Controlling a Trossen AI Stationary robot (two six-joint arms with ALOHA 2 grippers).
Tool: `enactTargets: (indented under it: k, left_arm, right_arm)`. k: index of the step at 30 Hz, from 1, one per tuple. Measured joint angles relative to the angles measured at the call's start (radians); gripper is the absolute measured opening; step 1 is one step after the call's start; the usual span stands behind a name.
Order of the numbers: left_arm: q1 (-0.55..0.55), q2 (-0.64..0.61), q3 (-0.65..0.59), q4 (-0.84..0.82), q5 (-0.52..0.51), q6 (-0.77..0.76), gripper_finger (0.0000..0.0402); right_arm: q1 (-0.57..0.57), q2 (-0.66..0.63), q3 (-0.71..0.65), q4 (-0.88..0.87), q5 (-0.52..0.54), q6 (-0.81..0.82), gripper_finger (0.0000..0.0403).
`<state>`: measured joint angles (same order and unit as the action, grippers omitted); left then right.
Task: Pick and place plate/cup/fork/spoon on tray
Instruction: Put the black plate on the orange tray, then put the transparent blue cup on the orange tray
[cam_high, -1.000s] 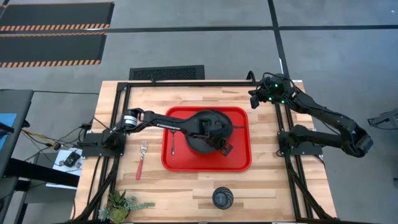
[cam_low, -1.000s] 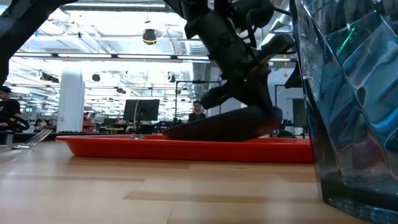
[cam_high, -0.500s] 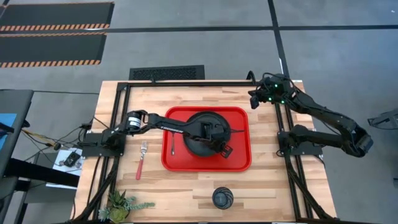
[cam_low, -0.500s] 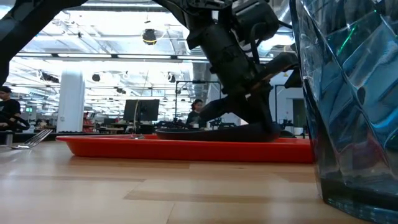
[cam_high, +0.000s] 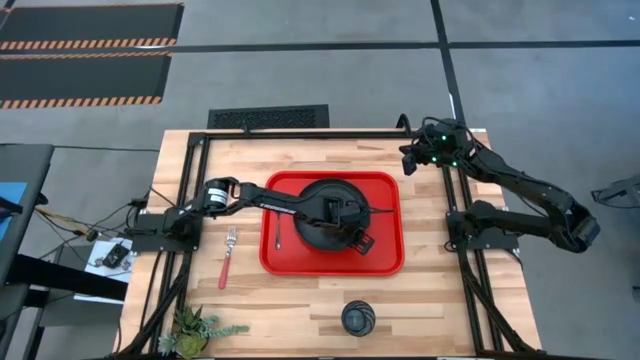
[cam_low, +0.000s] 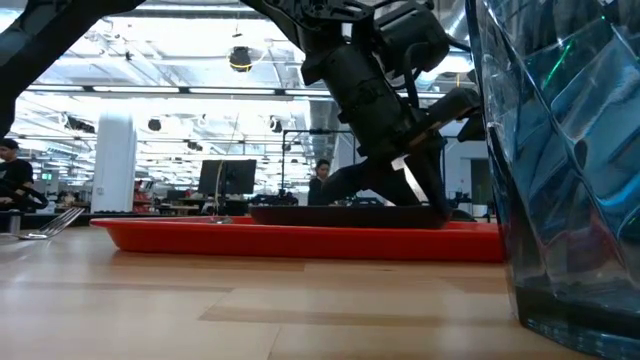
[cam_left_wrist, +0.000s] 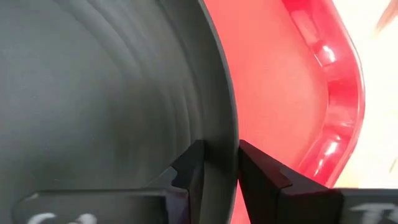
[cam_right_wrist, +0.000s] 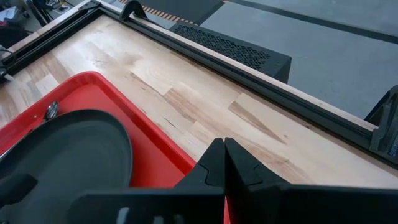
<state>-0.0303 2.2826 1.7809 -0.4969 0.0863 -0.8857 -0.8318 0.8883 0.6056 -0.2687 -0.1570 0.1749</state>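
Note:
The black plate (cam_high: 325, 212) lies flat in the red tray (cam_high: 385, 258), also seen low in the low view (cam_low: 330, 211). My left gripper (cam_high: 360, 240) is over the plate's near right rim, opening around it. The dark spoon (cam_high: 279, 234) lies in the tray, left of the plate. The red-handled fork (cam_high: 226, 258) lies on the table left of the tray. The cup (cam_high: 358, 318) stands near the table's near edge and fills the right of the low view (cam_low: 560, 160). My right gripper (cam_high: 410, 160) is shut and empty at the far right. My left gripper has the plate's rim (cam_left_wrist: 219, 134) between its fingers at its near right side, one finger (cam_left_wrist: 189, 171) inside the plate and one (cam_left_wrist: 264, 180) outside. The fingers slant down from above and from the table's left. The plate rests flat on the tray floor.
A small potted plant (cam_high: 195, 328) stands at the table's near left corner. The black frame rails (cam_high: 465, 215) run along both sides of the table. Bare wood shows between the tray and the cup.
My left gripper has gone down with the plate. The plate's right side, which was raised and tilted above the tray, has come down, and the plate now lies flat in the tray.

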Motion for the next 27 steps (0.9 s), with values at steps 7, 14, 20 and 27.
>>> enactTargets:
  k: [7,14,20,27]
  left_arm:
    - [0.004,0.0,0.044,-0.019,0.025,0.019,0.0078]
    - [0.025,0.0,0.13,-0.032,0.028,0.109,0.0078]
    - [0.031,-0.046,0.159,-0.07,-0.028,0.222,0.0043]
    - [0.016,-0.105,0.161,-0.081,-0.136,0.357,0.0003]
  right_arm:
    - [0.0,0.0,0.0,0.0,0.0,-0.001,0.0011]
    - [0.0,0.0,0.0,-0.013,0.0,-0.003,0.0011]
    - [0.0,-0.002,0.0,-0.016,0.0,-0.018,0.0011]
    - [0.0,-0.042,0.0,-0.032,0.0,-0.026,0.0011]
